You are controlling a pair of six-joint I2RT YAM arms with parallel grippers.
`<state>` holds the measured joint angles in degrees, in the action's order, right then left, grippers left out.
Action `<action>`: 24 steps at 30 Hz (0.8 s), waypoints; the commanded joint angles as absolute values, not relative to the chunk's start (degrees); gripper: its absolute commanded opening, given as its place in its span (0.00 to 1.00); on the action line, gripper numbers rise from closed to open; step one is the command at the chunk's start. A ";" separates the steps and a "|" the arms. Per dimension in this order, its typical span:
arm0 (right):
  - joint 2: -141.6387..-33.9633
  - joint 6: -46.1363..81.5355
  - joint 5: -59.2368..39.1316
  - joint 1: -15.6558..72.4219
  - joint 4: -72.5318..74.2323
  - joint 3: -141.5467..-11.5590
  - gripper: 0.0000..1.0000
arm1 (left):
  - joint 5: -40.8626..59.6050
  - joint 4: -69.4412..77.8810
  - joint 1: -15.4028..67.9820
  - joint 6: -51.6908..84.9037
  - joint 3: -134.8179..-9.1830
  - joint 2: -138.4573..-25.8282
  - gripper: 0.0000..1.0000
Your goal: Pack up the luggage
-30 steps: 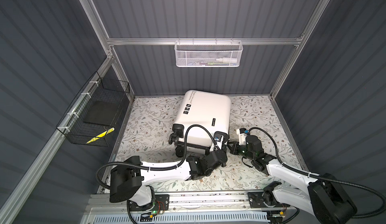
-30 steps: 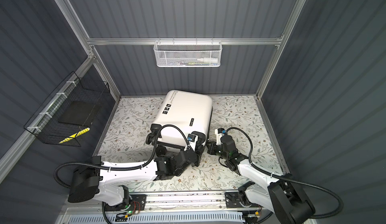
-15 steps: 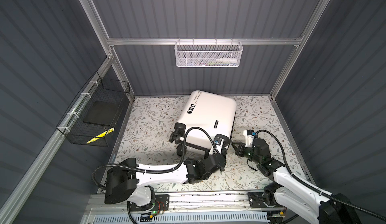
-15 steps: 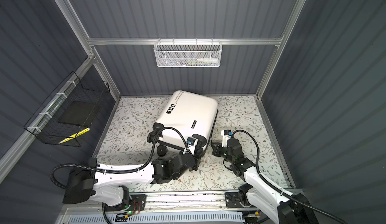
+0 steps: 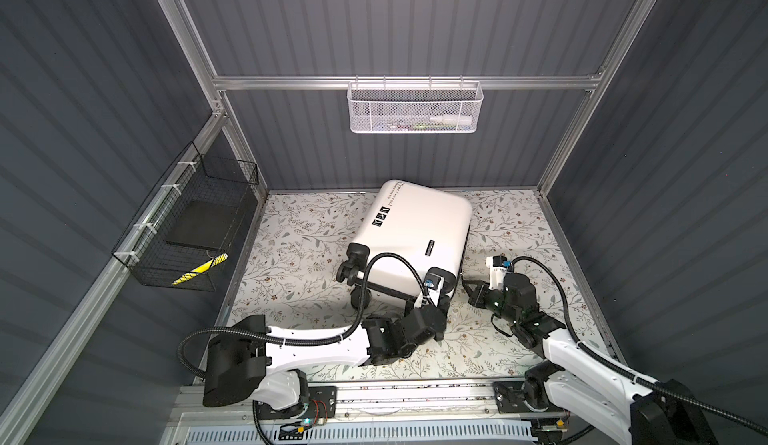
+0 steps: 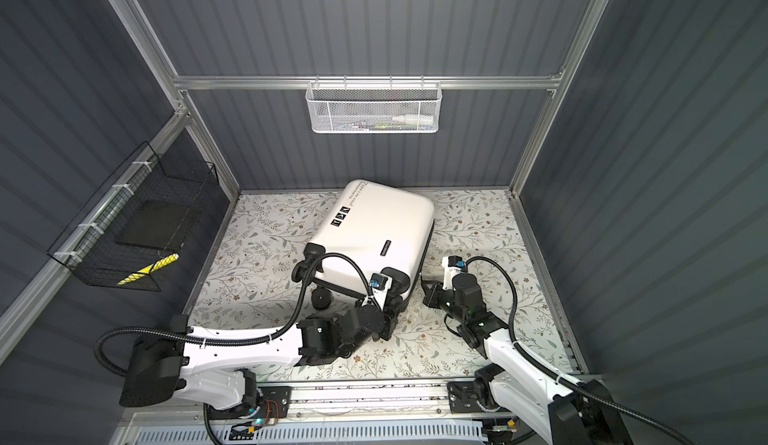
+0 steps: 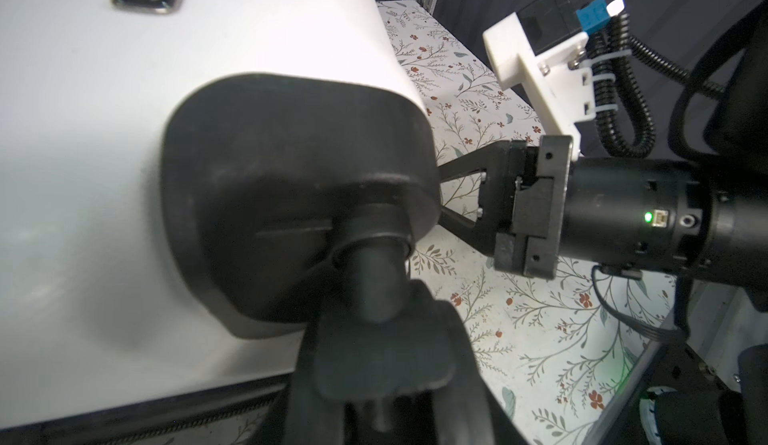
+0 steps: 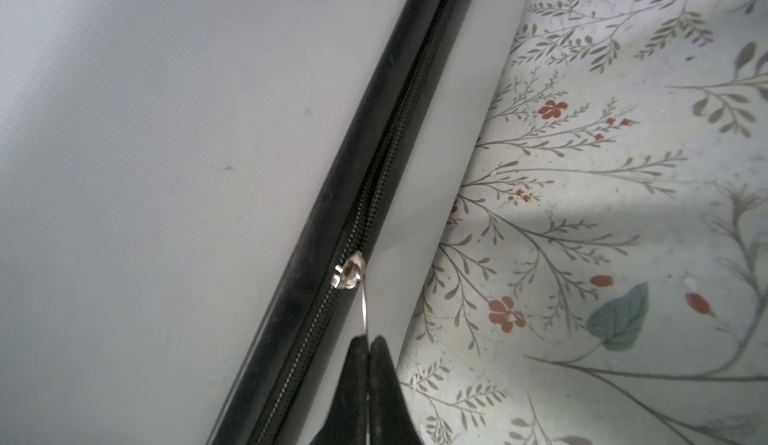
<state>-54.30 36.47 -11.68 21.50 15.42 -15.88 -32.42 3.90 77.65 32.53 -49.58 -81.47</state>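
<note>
The luggage (image 5: pixel 415 231) (image 6: pixel 374 227) is a white hard-shell suitcase lying flat and closed on the floral mat, its black wheels toward me. My left gripper (image 5: pixel 433 297) (image 6: pixel 388 299) is at its near right corner. In the left wrist view the fingers (image 7: pixel 469 372) hold the black wheel (image 7: pixel 374 364) below the corner housing. My right gripper (image 5: pixel 466 284) (image 6: pixel 424 288) is at the luggage's right side. In the right wrist view it (image 8: pixel 369 341) is shut on the thin metal pull of the zipper slider (image 8: pixel 349 274).
A white mesh basket (image 5: pixel 415 108) with small items hangs on the back wall. A black wire basket (image 5: pixel 187 231) with a flat black thing and a yellow one hangs on the left wall. Walls enclose the mat (image 5: pixel 299 231); the arms' rail (image 5: pixel 395 397) runs along the front.
The luggage has turned a little clockwise, its far end swinging to the right. The right arm has shifted slightly right with the zipper pull. Both grips are unchanged.
</note>
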 commanded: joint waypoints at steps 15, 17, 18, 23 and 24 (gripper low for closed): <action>-47.24 31.26 -14.83 20.05 13.79 -10.64 0.41 | -32.96 2.56 77.99 28.92 -48.52 -75.15 0.00; -47.27 30.15 -15.46 20.04 14.10 -10.55 0.44 | -33.11 1.41 77.60 28.70 -48.20 -74.00 0.00; -47.51 29.76 -16.08 20.04 14.44 -10.55 0.46 | -33.13 0.74 77.37 28.57 -48.10 -73.24 0.00; -49.31 27.39 -18.67 20.04 16.62 -11.20 0.52 | -32.96 -2.00 75.71 27.95 -47.21 -69.72 0.00; -49.97 27.09 -20.91 20.04 17.30 -11.31 0.52 | -32.88 -2.51 75.37 27.85 -47.10 -69.07 0.00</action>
<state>-48.95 29.47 -16.97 20.23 15.53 -10.81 -31.42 -4.23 76.23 29.47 -46.19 -73.08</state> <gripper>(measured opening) 0.519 0.449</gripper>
